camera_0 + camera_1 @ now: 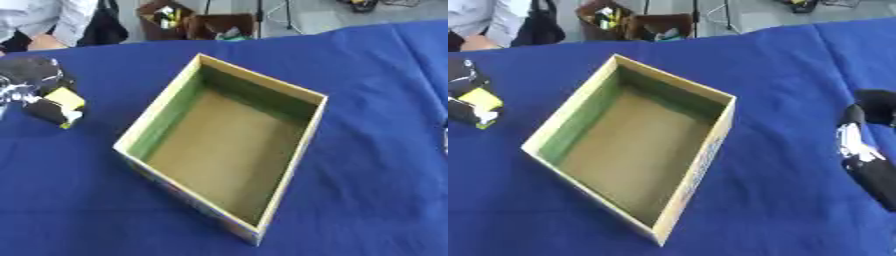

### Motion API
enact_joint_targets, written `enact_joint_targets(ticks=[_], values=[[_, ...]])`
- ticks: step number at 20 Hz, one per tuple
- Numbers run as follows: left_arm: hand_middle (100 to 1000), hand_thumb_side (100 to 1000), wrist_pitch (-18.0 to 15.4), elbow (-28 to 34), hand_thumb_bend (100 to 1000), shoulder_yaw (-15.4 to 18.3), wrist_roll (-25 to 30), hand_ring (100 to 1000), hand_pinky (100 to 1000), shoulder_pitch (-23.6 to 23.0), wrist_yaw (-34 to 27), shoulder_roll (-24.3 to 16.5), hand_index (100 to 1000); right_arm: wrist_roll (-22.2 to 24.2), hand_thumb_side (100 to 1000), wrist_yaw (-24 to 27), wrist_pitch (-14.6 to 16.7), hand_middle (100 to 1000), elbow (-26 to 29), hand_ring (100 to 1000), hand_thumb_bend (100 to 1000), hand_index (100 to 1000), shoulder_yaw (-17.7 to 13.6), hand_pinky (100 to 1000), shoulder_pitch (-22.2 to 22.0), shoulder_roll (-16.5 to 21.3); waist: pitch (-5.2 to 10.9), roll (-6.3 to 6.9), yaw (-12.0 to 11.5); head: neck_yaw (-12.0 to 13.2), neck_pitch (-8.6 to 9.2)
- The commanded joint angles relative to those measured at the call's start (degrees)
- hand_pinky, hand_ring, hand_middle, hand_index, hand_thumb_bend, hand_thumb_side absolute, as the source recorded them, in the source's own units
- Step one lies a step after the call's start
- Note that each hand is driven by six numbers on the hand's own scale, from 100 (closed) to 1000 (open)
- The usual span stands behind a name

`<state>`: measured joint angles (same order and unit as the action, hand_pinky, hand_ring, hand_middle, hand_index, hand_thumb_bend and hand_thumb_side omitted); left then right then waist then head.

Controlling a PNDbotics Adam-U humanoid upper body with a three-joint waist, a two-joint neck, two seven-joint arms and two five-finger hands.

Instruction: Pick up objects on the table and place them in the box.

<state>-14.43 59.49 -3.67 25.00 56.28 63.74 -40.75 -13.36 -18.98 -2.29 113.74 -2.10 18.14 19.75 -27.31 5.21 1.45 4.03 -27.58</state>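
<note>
Nearest me, the open box (262, 125) sits in the middle of the blue tablecloth (367, 165), nothing showing inside it. At the right edge my right hand (866, 165) is held well above the cloth; I cannot tell how its fingers are set. Farther off at the left, my left hand (35, 85) is closed round a small yellow and white object (66, 102), held well outside the box's left wall. Carrying it across, I judge it could clip that wall or drop short onto the cloth.
</note>
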Motion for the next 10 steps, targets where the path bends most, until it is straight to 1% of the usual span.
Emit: enact_joint_targets(ticks=[1, 6, 7, 8, 10], values=[[366, 400, 0.12, 1.47, 148, 0.20, -0.86, 370, 100, 1.18, -0.81, -1.77, 498, 0.05, 442, 0.34, -0.02, 598, 0.85, 658, 100, 737, -0.28, 715, 0.23, 0.30, 2.09, -0.08, -0.28, -0.13, -0.04], [364, 395, -0.04, 5.21, 150, -0.16, -1.62, 362, 100, 1.44, -2.67, -2.10, 494, 0.09, 442, 0.56, -0.09, 598, 0.85, 658, 100, 737, -0.31, 715, 0.05, 0.22, 2.85, -0.08, -0.80, -0.34, -0.56], [359, 513, -0.04, 6.19, 100, -0.27, -1.61, 359, 100, 1.51, -3.07, -2.17, 493, 0.07, 457, 0.60, -0.10, 599, 0.85, 658, 100, 737, -0.33, 715, 0.01, 0.21, 3.03, -0.07, -0.90, -0.38, -0.67], [352, 386, -0.03, 7.57, 141, -0.41, -1.77, 359, 100, 1.69, -3.41, -2.20, 493, 0.08, 442, 0.67, -0.12, 599, 0.85, 658, 100, 737, -0.33, 715, -0.05, 0.18, 3.29, -0.05, -1.05, -0.47, -0.86], [339, 380, 0.16, 10.22, 143, -0.91, -1.74, 346, 100, 2.02, -3.80, -2.15, 492, 0.10, 440, 0.81, -0.15, 599, 0.85, 658, 100, 737, -0.33, 715, -0.13, 0.14, 3.83, -0.03, -1.32, -0.69, -1.26]])
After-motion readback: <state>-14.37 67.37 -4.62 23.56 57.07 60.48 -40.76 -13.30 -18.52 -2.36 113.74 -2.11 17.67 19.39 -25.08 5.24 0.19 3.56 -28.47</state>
